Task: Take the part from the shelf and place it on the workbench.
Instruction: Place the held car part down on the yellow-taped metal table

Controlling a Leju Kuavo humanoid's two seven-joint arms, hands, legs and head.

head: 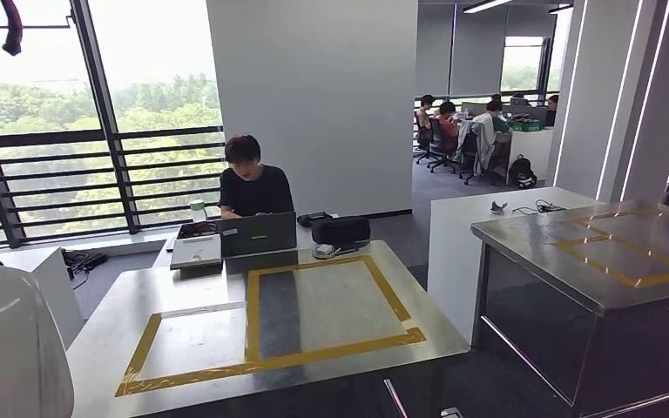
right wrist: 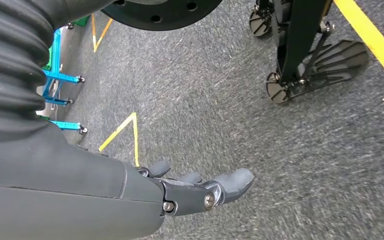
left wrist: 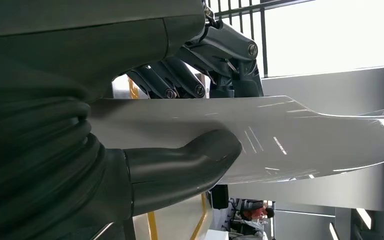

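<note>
Left hand [left wrist: 180,125] pinches white curved part [left wrist: 290,135], carried toward taped workbench [head: 96,340]. Right hand [right wrist: 200,187] hangs empty, fingers loosely extended, over carpet.

Glossy smooth white part [left wrist: 290,140]; brushed-metal workbench [head: 331,305]; rough grey carpet [right wrist: 260,110].

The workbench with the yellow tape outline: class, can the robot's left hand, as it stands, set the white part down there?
Probably yes. The left hand grips the white part beside the workbench, whose taped area lies bare. The laptop and black case sit along the far edge, outside the tape.
</note>
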